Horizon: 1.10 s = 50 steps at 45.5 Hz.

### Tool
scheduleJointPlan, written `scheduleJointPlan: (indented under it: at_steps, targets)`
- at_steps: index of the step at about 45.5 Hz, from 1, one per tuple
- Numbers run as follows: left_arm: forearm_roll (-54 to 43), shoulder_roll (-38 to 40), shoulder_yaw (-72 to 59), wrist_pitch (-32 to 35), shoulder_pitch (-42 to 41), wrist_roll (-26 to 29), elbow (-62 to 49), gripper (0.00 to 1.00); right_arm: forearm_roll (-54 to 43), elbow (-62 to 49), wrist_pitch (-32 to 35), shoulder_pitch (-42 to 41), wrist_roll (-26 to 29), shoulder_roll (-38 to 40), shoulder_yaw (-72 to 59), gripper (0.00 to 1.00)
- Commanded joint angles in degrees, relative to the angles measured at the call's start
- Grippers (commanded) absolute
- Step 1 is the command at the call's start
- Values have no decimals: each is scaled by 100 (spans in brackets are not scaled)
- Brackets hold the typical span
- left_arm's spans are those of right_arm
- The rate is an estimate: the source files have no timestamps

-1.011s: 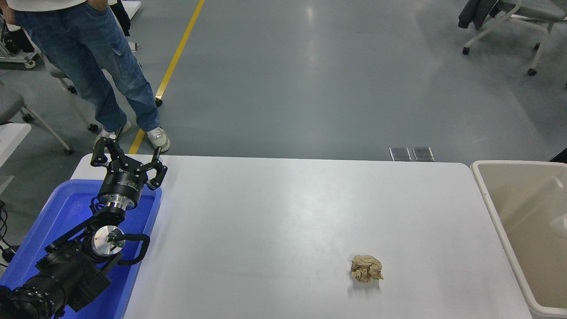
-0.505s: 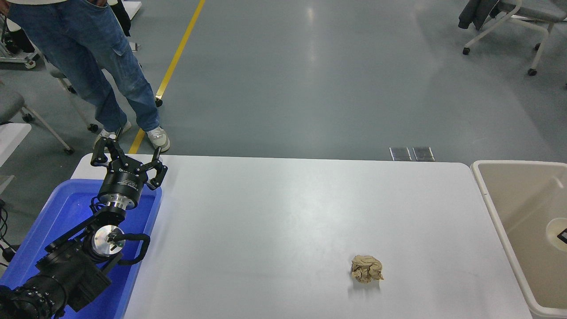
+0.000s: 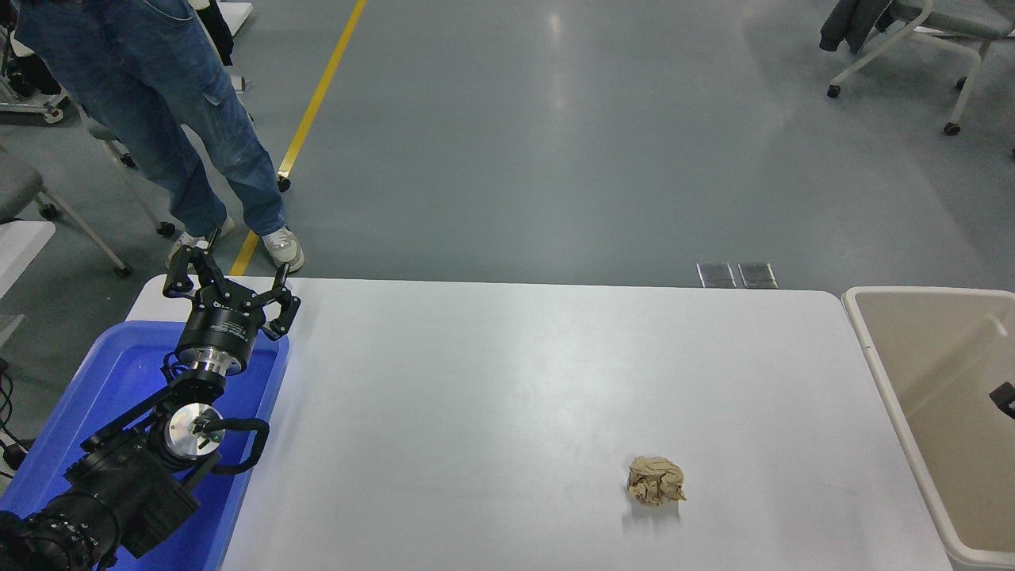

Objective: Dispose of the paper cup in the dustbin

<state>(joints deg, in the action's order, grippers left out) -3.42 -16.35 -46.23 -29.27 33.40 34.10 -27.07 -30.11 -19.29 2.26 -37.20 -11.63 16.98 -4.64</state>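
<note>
The cup does not show anywhere: not on the table (image 3: 507, 373), and not in the visible part of the bin (image 3: 876, 349). The bin stands just off the table's right edge, and its interior is partly cut off by the picture's right side. Only a small black part of the right gripper (image 3: 1004, 396) shows there, over the bin's interior; whether it is released or clenched cannot be told, nor whether it holds the cup. Judged from this, the task is at or near the drop, but completion cannot be confirmed.

The left gripper (image 3: 230, 289) is parked at the table's far left corner, above the far end of a blue tray (image 3: 119, 373), with its fingers spread and empty.

A crumpled brown paper ball (image 3: 656, 480) lies toward the near right of the table, well apart from the bin; it is not part of this task and blocks nothing. A person (image 3: 158, 119) stands on the floor beyond the far left corner.
</note>
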Motion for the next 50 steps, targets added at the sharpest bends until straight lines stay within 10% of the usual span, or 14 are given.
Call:
scheduleJointPlan:
  at_steps: [1, 11, 26, 40, 50]
  targets:
    - [-1, 1, 0, 0, 0, 0, 0, 100, 1226, 83, 441, -428, 2, 112, 191, 100]
    - [-1, 1, 0, 0, 0, 0, 0, 100, 3449, 2718, 503, -666, -59, 1553, 1480, 100]
    - [-1, 1, 0, 0, 0, 0, 0, 100, 3486, 4889, 565, -68, -700, 1651, 4154, 100]
    - [-1, -8, 0, 0, 0, 0, 0, 100, 394, 6702, 407, 863, -850, 694, 6904, 100]
    - [-1, -8, 0, 0, 0, 0, 0, 100, 146, 6684, 468, 1180, -1446, 209, 7346, 100]
